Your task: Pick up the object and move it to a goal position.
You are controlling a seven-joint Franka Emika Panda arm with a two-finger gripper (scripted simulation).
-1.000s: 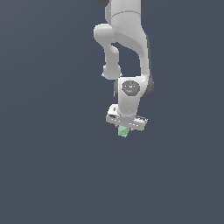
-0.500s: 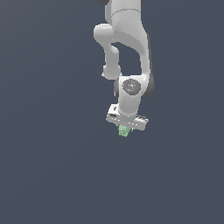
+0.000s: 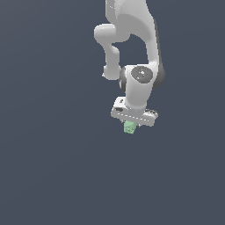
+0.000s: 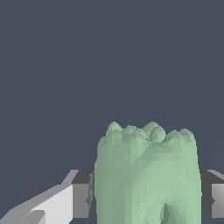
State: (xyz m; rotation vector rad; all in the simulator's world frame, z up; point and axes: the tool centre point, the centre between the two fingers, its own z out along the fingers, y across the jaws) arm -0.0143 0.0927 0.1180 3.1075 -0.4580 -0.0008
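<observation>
Between the hand's fingers (flush), the object.

Nothing readable here, honestly. No text, labels, brand marks or numbers show in either view: the white arm, the green chunk and the flat dark grey background are all plain, unmarked renders.

White arm descending from 12 o'clock, wrist pointing down. Claw closed around the pale green lump, which protrudes toward 6 o'clock against a plain dark backdrop.
</observation>
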